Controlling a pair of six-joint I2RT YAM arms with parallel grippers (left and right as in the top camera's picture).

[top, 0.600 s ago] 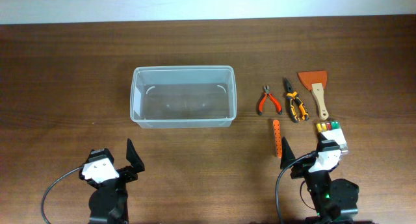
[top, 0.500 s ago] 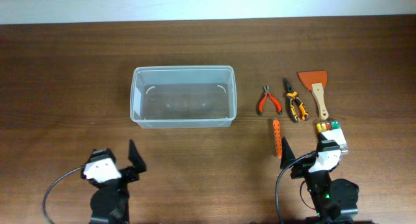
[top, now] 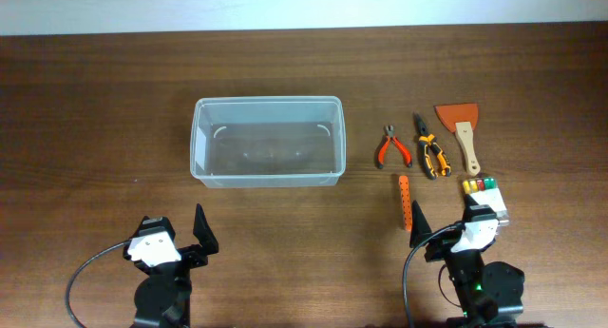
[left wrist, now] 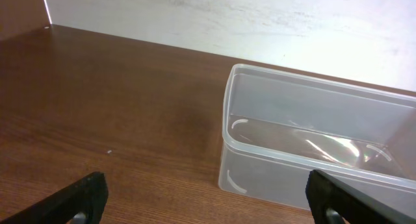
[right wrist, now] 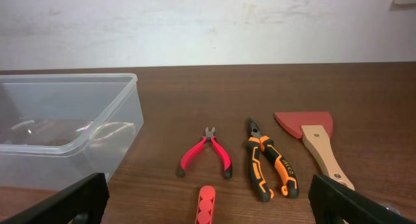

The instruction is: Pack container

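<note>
The left end effector [left wrist: 207, 198] and right end effector [right wrist: 208, 197] both have fingers apart, holding nothing. The container [top: 267, 102] sits on the bench [top: 95, 100] ahead of the left one, slightly rightward.

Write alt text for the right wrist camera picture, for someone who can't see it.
A clear plastic container sits at left on a brown table, with red-handled cutters, orange-and-black pliers and a wooden-handled scraper laid out to its right. The open right gripper frames the bottom corners, with a red bar lying between them.
</note>
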